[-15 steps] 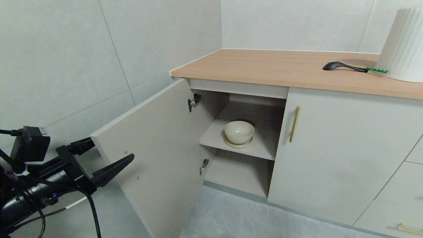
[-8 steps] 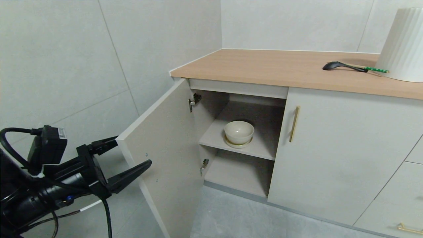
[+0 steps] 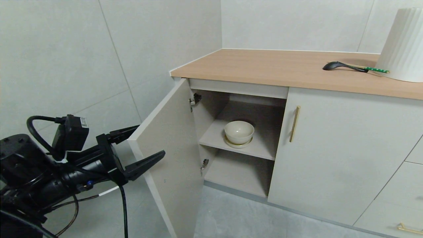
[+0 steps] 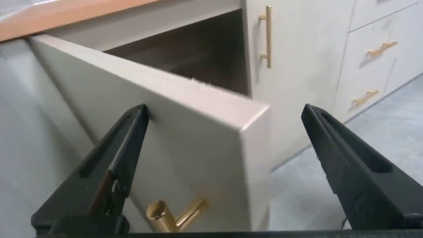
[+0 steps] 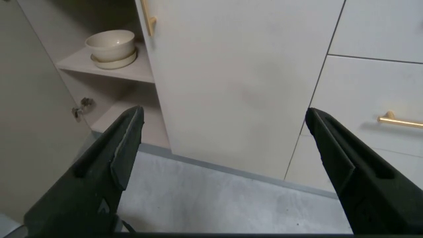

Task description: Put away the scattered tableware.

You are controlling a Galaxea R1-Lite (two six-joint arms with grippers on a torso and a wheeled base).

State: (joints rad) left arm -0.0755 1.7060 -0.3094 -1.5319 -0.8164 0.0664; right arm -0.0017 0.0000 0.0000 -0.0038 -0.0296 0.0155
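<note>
The left gripper (image 3: 150, 140) hung low beside the cabinet with its fingers spread wide, and the free edge of the open cabinet door (image 3: 175, 145) stood between them, one finger on the door's outer face and the other on the inner side; whether either finger actually touched the panel could not be told. In the left wrist view the same gripper (image 4: 225, 112) straddled the door (image 4: 185, 132), whose gold handle (image 4: 175, 215) showed close to the wrist on the outer face. The door stood swung well out from the cabinet, leaving the compartment open. On the middle shelf (image 3: 261, 150) sat a cream bowl (image 3: 239, 131), upright, resting on a small plate (image 3: 246, 143). The right gripper (image 5: 223, 114) was also spread open and held nothing, hanging in front of the shut neighbouring door (image 5: 244, 79), with the bowl (image 5: 111, 43) and plate (image 5: 115, 61) off to one side of it. On the wooden countertop (image 3: 264, 69), well apart from the cabinet opening, lay a black spoon (image 3: 333, 65) and, alongside its handle, what looked like a green-patterned chopstick (image 3: 376, 69), both just beside a white ribbed container (image 3: 401, 46). The shut door (image 3: 343, 148) carried a vertical gold handle (image 3: 294, 124).
</note>
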